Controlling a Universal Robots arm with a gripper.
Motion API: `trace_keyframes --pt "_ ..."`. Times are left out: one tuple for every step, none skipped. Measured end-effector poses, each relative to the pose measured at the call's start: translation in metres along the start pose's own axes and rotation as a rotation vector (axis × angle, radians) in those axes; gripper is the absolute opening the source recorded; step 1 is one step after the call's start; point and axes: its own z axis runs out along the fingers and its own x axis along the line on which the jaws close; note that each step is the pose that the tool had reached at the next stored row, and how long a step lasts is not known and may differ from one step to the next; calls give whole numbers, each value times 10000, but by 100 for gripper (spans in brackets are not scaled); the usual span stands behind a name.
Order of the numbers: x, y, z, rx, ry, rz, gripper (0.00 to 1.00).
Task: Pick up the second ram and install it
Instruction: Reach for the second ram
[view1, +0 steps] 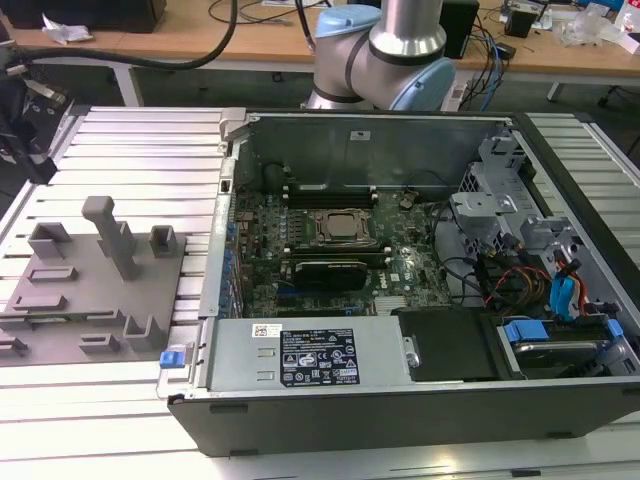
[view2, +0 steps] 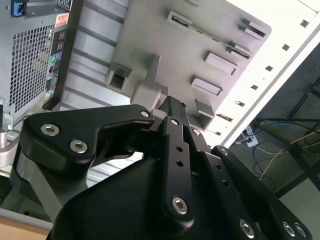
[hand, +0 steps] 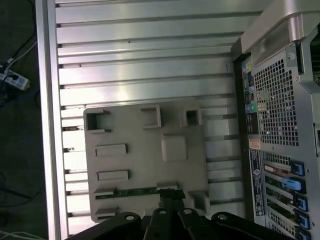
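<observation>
Ram (hand: 135, 191) stands upright along one edge of the grey tray (hand: 145, 150), long axis parallel to that edge. Gripper (hand: 171, 195) hangs over one end of it, closed.

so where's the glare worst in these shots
In the second wrist view the slatted table is blown out to white along one edge; in the first wrist view a softer sheen lies on it, but the second ram is readable.
</observation>
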Motion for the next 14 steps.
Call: trace_keyframes --pt "9 -15 2 0 0 1 11" --pt "26 -45 5 1 1 0 11" --pt "48 -84 9 1 0 0 11" --pt "65 -131 14 0 0 -2 11" --pt "66 -150 16 0 0 -4 11" --pt "67 -162 18 0 0 -6 11" --pt "73 -183 22 0 0 -7 11" --pt "79 -192 23 0 0 -7 11" --pt "83 -194 24 0 -1 -6 11" --pt "84 -194 24 0 0 -7 11" --pt "86 -194 24 0 0 -7 11" --pt "86 -194 24 0 0 -8 11" --pt "87 -195 24 0 0 -8 11" --pt "87 -195 24 0 0 -8 11"
